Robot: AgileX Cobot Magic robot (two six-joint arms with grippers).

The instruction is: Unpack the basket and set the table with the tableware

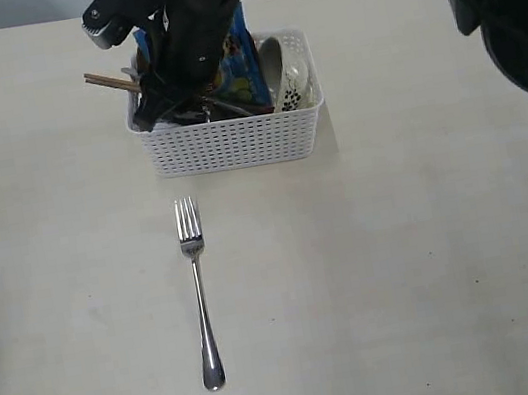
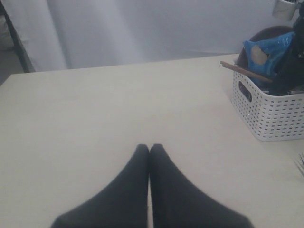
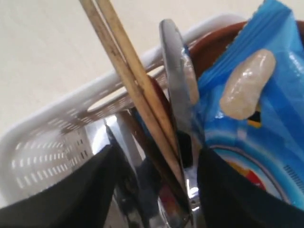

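My right gripper is down in the white basket, jaws apart and straddling both the chopsticks and the knife. Nothing's pinched yet. My worry is that closing here catches both at once, or snags the blue chip bag pressed against the knife, and the lift could tip the light basket. The fork lies on the table in front of the basket. The left gripper is clenched, empty, and well apart from it all.
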